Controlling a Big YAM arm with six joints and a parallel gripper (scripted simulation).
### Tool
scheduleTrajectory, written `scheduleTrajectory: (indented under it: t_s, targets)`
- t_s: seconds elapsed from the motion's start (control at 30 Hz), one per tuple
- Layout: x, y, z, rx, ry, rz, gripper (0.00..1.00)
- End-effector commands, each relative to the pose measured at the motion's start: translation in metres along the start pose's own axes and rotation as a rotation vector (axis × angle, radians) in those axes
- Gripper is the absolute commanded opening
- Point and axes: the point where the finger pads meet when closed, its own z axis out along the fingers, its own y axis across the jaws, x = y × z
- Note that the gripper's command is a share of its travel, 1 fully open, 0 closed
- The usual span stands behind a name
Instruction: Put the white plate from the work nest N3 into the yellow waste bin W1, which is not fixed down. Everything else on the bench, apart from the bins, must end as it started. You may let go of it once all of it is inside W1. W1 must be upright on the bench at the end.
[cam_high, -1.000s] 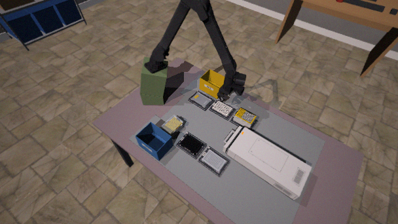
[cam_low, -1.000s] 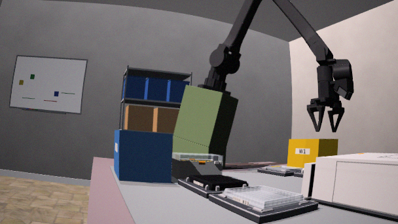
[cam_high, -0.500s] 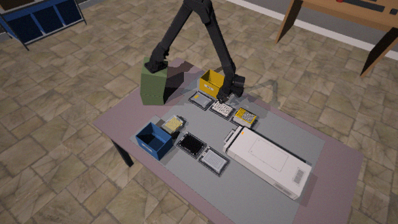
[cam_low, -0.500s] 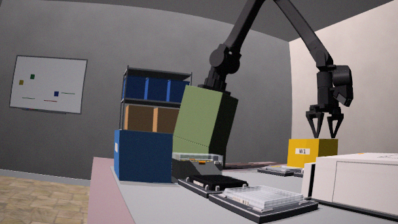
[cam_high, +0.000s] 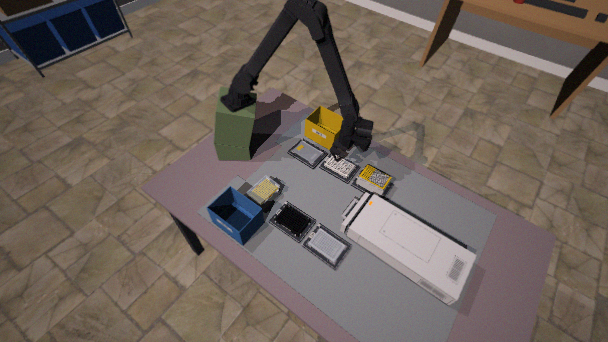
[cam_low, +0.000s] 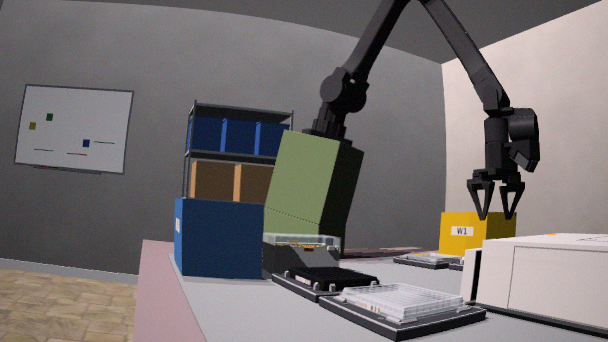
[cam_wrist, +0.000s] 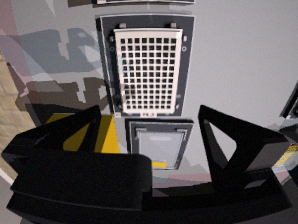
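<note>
The white plate (cam_high: 340, 167) with its grid of dark wells lies flat in the middle nest of the back row; it also shows in the wrist view (cam_wrist: 148, 70). The yellow waste bin W1 (cam_high: 324, 127) stands upright just behind that row, and its label shows in the exterior view (cam_low: 475, 232). My gripper (cam_high: 339, 153) is open and empty. It hangs a short way above the end of the white plate nearest W1, with its fingers (cam_low: 495, 200) well clear of the bench. In the wrist view the fingers frame the grey plate.
A grey plate with an orange mark (cam_high: 306, 152) sits left of the white plate and a yellow plate (cam_high: 374, 179) right of it. A blue bin (cam_high: 235, 214), a pale yellow plate (cam_high: 265, 190), a black plate (cam_high: 292, 220), a clear plate (cam_high: 327, 245) and a white machine (cam_high: 410, 240) fill the front.
</note>
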Motion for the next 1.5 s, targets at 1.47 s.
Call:
scheduleTrajectory:
  t_s: [1.47]
  targets:
    - [-0.012,0.013,0.058,-0.011,-0.026,-0.006,1.00]
